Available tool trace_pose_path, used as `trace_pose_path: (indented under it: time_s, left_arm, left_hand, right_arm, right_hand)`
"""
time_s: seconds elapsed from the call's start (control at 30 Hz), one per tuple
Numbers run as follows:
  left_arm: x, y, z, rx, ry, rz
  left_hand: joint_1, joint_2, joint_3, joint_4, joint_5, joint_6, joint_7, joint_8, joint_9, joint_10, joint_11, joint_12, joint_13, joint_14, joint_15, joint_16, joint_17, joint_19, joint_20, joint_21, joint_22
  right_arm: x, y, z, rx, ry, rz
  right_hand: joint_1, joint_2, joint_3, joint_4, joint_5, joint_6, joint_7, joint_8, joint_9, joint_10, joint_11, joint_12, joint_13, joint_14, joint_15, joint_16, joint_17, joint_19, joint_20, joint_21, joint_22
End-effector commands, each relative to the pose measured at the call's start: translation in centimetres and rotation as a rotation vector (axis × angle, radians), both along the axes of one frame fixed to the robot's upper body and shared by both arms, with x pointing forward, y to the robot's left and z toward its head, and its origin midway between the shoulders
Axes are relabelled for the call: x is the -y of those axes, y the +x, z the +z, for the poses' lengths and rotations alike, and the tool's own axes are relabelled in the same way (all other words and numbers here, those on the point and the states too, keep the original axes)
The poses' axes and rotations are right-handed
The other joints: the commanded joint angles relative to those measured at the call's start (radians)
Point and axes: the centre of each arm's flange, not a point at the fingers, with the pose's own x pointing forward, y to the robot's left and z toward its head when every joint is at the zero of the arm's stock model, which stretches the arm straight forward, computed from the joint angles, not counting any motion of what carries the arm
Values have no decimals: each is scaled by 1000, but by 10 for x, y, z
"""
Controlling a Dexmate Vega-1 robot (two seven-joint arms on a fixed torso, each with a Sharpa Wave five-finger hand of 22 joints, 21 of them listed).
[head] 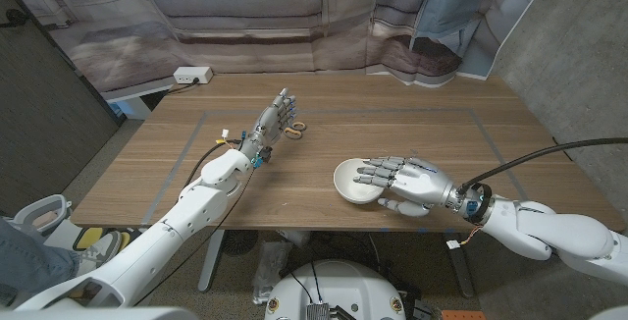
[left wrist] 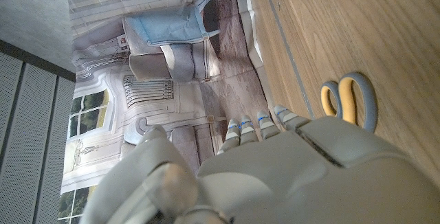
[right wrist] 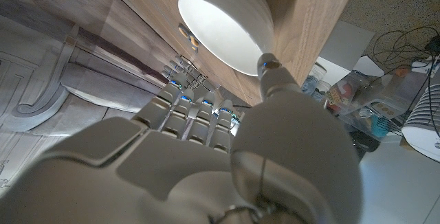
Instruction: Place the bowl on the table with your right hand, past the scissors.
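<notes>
No writing was readable. The right robot hand [head: 407, 181] reached over the white bowl [head: 353, 185] at the worktop's [head: 412, 133] near edge. The left robot hand [head: 274, 121], fingers straight and apart, partly hid the scissors [head: 294, 129].

text: none legible | labels: none | brands: none | numbers: none | signs: none

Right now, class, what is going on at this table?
The right robot hand hovers, part open, at a white bowl near the table's front edge, fingers reaching over the bowl's inside, thumb under its rim. The left robot hand holds nothing, its fingers straight, beside the scissors, which lie further back on the wood. The bowl has not yet gone past the scissors.
</notes>
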Motion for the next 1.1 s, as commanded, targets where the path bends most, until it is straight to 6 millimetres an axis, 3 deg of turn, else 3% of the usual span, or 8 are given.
trace_pose_path:
  time_s: [0.03, 0.17, 0.7, 1.1]
  left_arm:
    - [-2, -4, -1, 2, -5, 7]
    - [-1, -4, -2, 1, -7, 3]
    - [-3, -4, -6, -4, -17, 13]
    - [-6, 0, 2, 0, -16, 15]
  left_hand:
    - [8, 6, -3, -2, -6, 4, -1, -3, 4, -3, 2, -1, 5, -2, 2, 2, 6, -6, -10, -2, 2]
    - [8, 6, -4, -2, -6, 5, -1, -3, 4, -3, 1, -1, 5, -2, 2, 2, 6, -6, -10, -2, 2]
    - [9, 8, -7, -2, -6, 6, -3, -2, 4, -4, 2, -1, 5, -2, 2, 2, 6, -6, -10, -2, 2]
    - [10, 9, -8, -1, -7, 6, -4, -2, 4, -4, 1, -2, 5, -2, 3, 2, 6, -6, -10, -2, 2]
  right_arm:
    - [-2, 4, -6, -8, -12, -6]
    - [-4, 7, -7, -19, -24, -7]
    - [-7, 18, -9, -39, -39, -14]
    - [-7, 25, -11, -55, -46, -35]
  right_hand:
    - [26, 6, 9, 0, 3, 6, -1, 4, 4, 5, -7, 0, 4, -6, -91, 3, 2, -3, -94, 6, 5]
    - [46, 5, 11, 2, 1, 7, 16, 5, 4, 1, 3, -1, 4, -10, -88, 3, 2, -6, -96, 6, 5]
    - [51, 8, 6, 17, -4, 11, 5, 7, 5, 5, 0, 2, 4, -10, -88, 7, 5, -7, -96, 9, 6]
    - [56, 13, -1, 24, -9, 20, 13, 11, 5, 11, -3, 5, 4, -5, -90, 11, 5, 0, -99, 12, 6]
